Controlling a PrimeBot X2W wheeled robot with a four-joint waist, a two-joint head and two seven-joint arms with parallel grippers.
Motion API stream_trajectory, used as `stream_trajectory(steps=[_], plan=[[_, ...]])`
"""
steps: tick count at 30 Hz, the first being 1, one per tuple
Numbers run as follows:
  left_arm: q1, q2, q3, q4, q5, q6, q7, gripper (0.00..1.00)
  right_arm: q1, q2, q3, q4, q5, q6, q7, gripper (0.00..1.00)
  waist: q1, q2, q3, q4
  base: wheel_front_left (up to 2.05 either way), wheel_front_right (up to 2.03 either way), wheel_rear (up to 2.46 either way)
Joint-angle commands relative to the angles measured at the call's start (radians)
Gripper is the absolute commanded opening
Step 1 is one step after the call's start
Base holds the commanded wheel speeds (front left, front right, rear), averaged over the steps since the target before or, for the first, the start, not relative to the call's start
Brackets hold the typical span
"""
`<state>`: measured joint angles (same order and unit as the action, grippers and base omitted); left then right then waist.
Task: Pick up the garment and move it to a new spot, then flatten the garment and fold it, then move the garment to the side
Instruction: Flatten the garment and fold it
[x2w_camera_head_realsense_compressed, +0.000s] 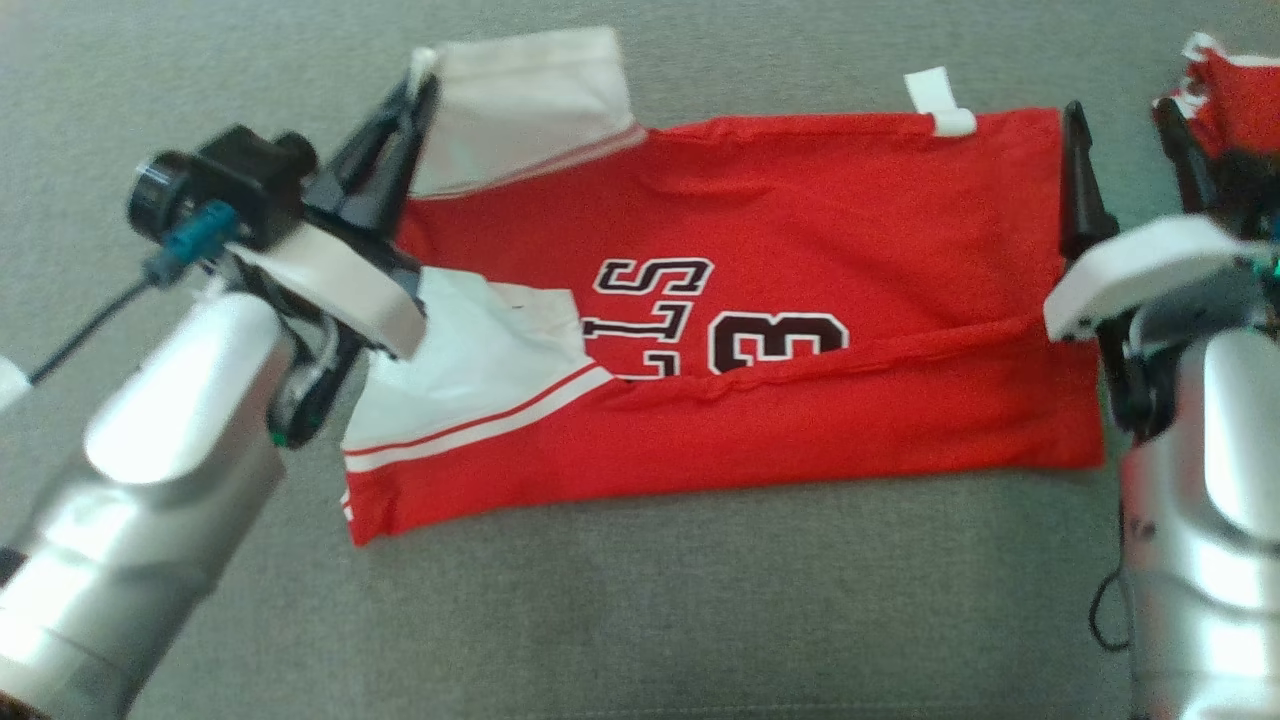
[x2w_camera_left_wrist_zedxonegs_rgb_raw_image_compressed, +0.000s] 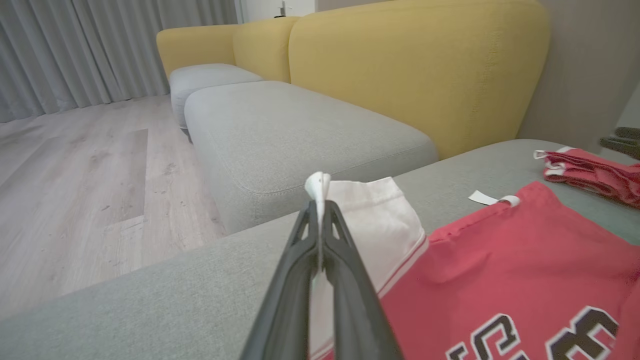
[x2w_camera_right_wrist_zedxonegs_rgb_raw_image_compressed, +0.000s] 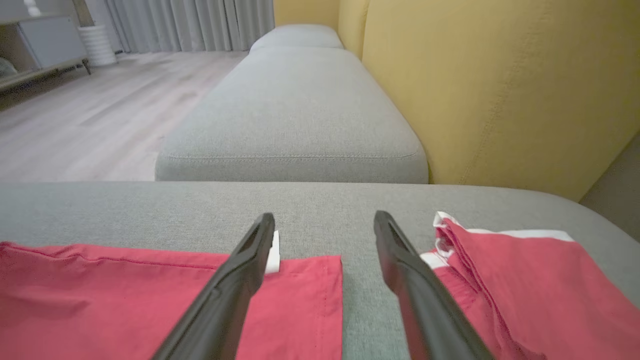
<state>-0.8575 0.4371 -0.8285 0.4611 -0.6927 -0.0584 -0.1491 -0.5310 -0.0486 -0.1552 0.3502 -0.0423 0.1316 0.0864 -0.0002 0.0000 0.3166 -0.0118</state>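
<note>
1. Red jersey with white sleeves and black lettering (x2w_camera_head_realsense_compressed: 800, 250): we find it part-folded on the grey fabric sofa cushion (x2w_camera_head_realsense_compressed: 640, 600).
2. Our left gripper (x2w_camera_left_wrist_zedxonegs_rgb_raw_image_compressed: 318, 205): clamped on the jersey's white sleeve corner.
3. Our right gripper (x2w_camera_right_wrist_zedxonegs_rgb_raw_image_compressed: 324, 220): fingers spread, empty, by the jersey's edge, beside a second red garment (x2w_camera_right_wrist_zedxonegs_rgb_raw_image_compressed: 525, 270).

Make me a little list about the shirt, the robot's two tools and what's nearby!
Shirt: red jersey, partly folded, on the grey seat
Left: left tool shut on the white sleeve
Right: right tool open, at the jersey's other end, holding nothing
Nearby: second red garment beside the right tool; yellow backrest behind
</note>
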Motion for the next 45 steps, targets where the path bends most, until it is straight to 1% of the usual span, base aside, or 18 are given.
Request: stream_trajectory(steps=[1,3,7,8,9,12,17,21,22,23,26,29,32,34,36,38,42,45], plan=[[-0.023,0.04,0.027,-0.057,0.009,0.014,0.009,0.0,-0.057,-0.002,-0.001,0.012,-0.025,-0.001,0.042,1.0,0.0002,0.0,0.004,0.02,0.0,0.0,0.0],[-0.012,0.046,0.02,-0.097,0.01,0.022,0.021,0.0,-0.104,-0.003,-0.026,0.076,-0.06,-0.001,0.091,1.0,0.0002,0.0,0.014,0.029,0.0,0.0,0.0],[0.0,0.051,0.008,-0.156,0.011,0.034,0.044,0.0,-0.184,-0.007,-0.093,0.212,-0.13,-0.001,0.137,1.0,0.0002,0.0,0.027,0.05,0.0,0.0,0.0],[0.001,0.051,0.007,-0.167,0.009,0.036,0.049,0.0,-0.202,-0.01,-0.108,0.244,-0.151,-0.001,0.14,1.0,0.0002,0.0,0.032,0.054,0.0,0.0,0.0],[0.001,0.051,0.007,-0.167,0.009,0.036,0.049,0.0,-0.202,-0.01,-0.108,0.244,-0.151,-0.001,0.14,1.0,0.0002,0.0,0.032,0.054,0.0,0.0,0.0],[0.006,0.047,0.006,-0.195,-0.001,0.04,0.058,0.0,-0.25,-0.015,-0.162,0.326,-0.211,-0.001,0.138,1.0,0.0002,0.0,0.046,0.067,0.0,0.0,0.0],[-0.002,0.045,0.002,-0.217,-0.004,0.04,0.068,0.0,-0.318,-0.015,-0.234,0.426,-0.286,-0.001,0.114,1.0,0.0002,0.0,0.071,0.084,0.0,0.0,0.0],[-0.011,0.041,0.006,-0.226,-0.012,0.042,0.07,0.0,-0.353,-0.021,-0.272,0.498,-0.347,-0.001,0.108,1.0,0.0002,0.0,0.086,0.09,0.0,0.0,0.0],[-0.013,0.039,0.006,-0.226,-0.014,0.04,0.072,0.0,-0.361,-0.025,-0.276,0.517,-0.359,-0.001,0.107,0.47,0.0002,0.0,0.089,0.091,0.0,0.0,0.0],[-0.016,0.038,0.006,-0.225,-0.015,0.039,0.073,0.0,-0.368,-0.032,-0.27,0.535,-0.377,-0.001,0.102,0.0,0.0002,0.0,0.09,0.091,0.0,0.0,0.0],[-0.024,0.04,0.007,-0.215,-0.017,0.04,0.075,0.0,-0.395,-0.048,-0.257,0.566,-0.417,-0.001,0.061,0.0,0.0002,0.0,0.087,0.085,0.0,0.0,0.0],[-0.024,0.044,0.025,-0.191,-0.035,0.047,0.073,0.0,-0.428,-0.045,-0.247,0.595,-0.417,-0.001,0.008,0.0,0.0002,0.0,0.071,0.07,0.0,0.0,0.0],[-0.03,0.047,0.058,-0.15,-0.082,0.038,0.076,0.0,-0.463,-0.046,-0.228,0.627,-0.396,-0.001,-0.046,0.0,0.0002,0.0,0.054,0.053,0.0,0.0,0.0],[-0.051,0.06,0.079,-0.111,-0.1,0.03,0.081,0.0,-0.491,-0.046,-0.195,0.654,-0.377,-0.001,-0.081,0.0,0.0002,0.0,0.05,0.039,0.0,0.0,0.0],[-0.082,0.074,0.095,-0.068,-0.103,0.024,0.083,0.0,-0.519,-0.054,-0.13,0.678,-0.374,-0.001,-0.132,0.0,0.0002,0.0,0.05,0.023,0.0,0.0,0.0],[-0.119,0.087,0.101,-0.028,-0.093,0.017,0.085,0.0,-0.553,-0.053,-0.079,0.713,-0.338,-0.001,-0.174,0.0,0.0002,0.0,0.055,0.007,0.0,0.0,0.0],[-0.198,0.093,0.103,0.052,-0.068,0.003,0.079,0.0,-0.624,-0.051,0.0,0.773,-0.24,-0.001,-0.248,0.0,0.0002,0.0,0.068,-0.023,0.0,0.0,0.0],[-0.262,0.088,0.115,0.122,-0.054,-0.003,0.047,0.0,-0.668,-0.049,0.067,0.813,-0.171,-0.001,-0.286,0.0,0.0002,0.0,0.078,-0.043,0.0,0.0,0.0]])
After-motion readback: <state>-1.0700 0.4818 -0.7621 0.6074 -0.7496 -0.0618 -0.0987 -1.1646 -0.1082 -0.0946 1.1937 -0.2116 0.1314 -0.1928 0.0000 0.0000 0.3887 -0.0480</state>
